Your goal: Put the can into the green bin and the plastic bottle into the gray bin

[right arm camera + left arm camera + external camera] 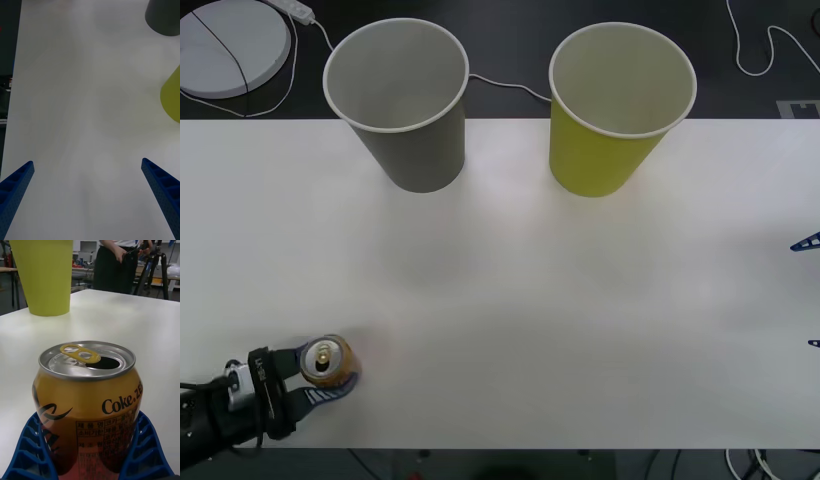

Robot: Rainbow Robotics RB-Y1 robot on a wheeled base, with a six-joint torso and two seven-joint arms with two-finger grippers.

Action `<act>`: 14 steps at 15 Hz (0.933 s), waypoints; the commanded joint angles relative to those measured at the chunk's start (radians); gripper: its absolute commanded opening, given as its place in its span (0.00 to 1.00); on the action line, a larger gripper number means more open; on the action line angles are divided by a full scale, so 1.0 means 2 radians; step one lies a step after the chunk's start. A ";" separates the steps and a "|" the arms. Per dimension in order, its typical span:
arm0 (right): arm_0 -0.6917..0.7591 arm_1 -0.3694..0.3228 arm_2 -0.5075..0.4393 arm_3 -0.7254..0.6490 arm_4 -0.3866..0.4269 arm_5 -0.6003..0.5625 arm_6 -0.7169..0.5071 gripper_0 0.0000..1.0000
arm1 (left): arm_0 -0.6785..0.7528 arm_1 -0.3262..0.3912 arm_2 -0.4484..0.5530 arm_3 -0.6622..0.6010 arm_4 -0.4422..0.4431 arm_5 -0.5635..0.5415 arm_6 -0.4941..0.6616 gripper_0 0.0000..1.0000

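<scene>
1. Can (326, 360) stands upright on the white worktop (580, 320), at the near edge and well apart from both bins. Its tab is lifted and the mouth is open, so keeping it upright is probably wise in case any liquid remains.
2. Left hand (332, 372) is closed around the can, one blue ribbed finger (33, 450) on each side of its lower body. The low, level grip likely suits a straight lift without tipping. Whether the can's base rests on the worktop or is just clear of it, I cannot tell.
3. Green bin (617, 110) stands on the far side of the worktop from the can and toward the robot's right, mouth up and nothing visible inside. The left arm will probably have to carry the can forward and across the worktop to reach it.
4. Gray bin (405, 105) stands to the left of the green bin, apart from it, also upright and open. It lies nearer the can's line of travel, so the carry should pass it without clipping its rim.
5. Right hand (88, 195) hovers spread wide over bare worktop on the right side, holding nothing and waiting, well away from the can.
</scene>
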 commanded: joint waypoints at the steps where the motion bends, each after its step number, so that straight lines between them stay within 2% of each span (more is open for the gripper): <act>1: 0.000 0.000 0.000 0.000 0.000 0.000 0.000 1.00 | 0.006 0.037 0.008 -0.051 -0.016 0.000 0.086 0.00; 4: 0.000 0.000 0.000 0.000 0.000 0.000 0.000 1.00 | 0.017 0.062 0.058 -0.110 -0.081 0.009 0.156 0.00; 9: 0.000 0.000 0.000 0.000 0.000 0.000 0.000 1.00 | 0.065 0.077 0.194 -0.297 -0.241 0.019 0.318 0.00; 11: 0.000 0.000 0.000 0.000 0.000 0.000 0.000 1.00 | 0.080 0.085 0.219 -0.371 -0.283 0.019 0.384 0.00; 14: 0.000 0.000 0.000 0.000 0.000 0.000 0.000 1.00 | 0.078 0.110 0.227 -0.431 -0.314 0.010 0.466 0.00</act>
